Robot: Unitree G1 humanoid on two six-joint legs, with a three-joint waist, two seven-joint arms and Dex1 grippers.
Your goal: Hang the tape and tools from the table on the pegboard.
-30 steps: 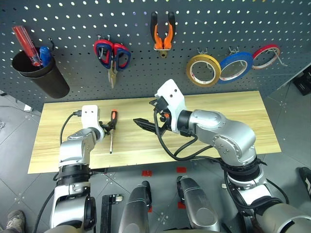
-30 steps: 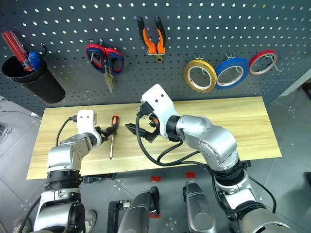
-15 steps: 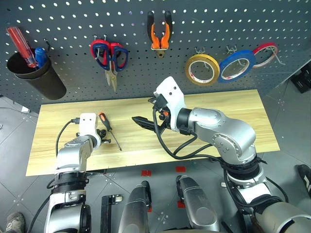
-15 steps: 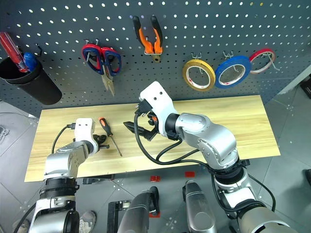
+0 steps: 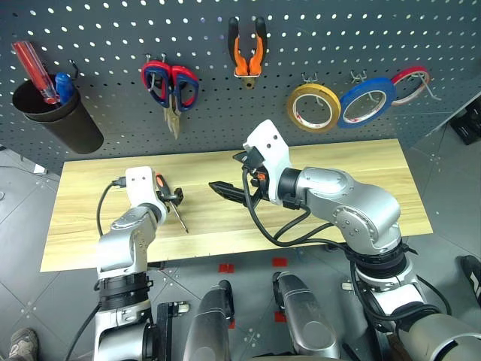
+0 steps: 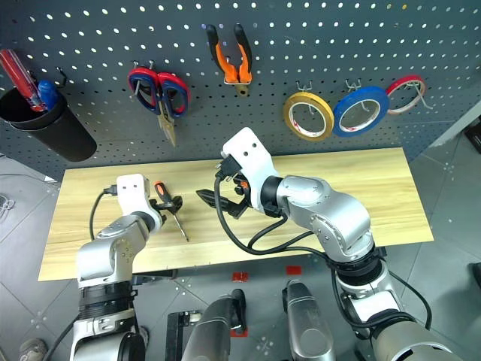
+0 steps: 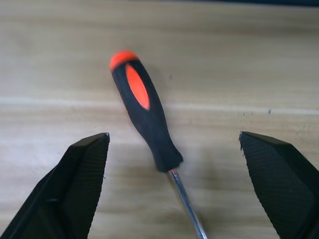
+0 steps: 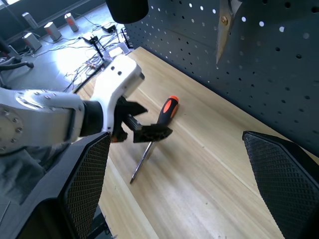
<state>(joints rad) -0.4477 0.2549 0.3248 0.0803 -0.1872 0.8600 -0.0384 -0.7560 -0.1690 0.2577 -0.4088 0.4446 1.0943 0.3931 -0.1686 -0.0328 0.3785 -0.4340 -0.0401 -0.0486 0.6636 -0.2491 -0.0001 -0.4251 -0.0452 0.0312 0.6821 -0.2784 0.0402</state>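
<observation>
one slim screwdriver (image 7: 145, 110), black handle with orange inlay and cap, lies between the left gripper's (image 7: 174, 149) spread fingers; right gripper (image 5: 225, 189) gapes too.

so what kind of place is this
Probably a workshop or a robot test bay: a pegboard hung with pliers, scissors and tape rolls, above a wooden table on a grey floor.

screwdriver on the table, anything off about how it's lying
The screwdriver lies flat on the table, askew to its edges, handle toward the pegboard. It sits loose between the open fingers of the left tool, ungripped. No damage visible.
</observation>
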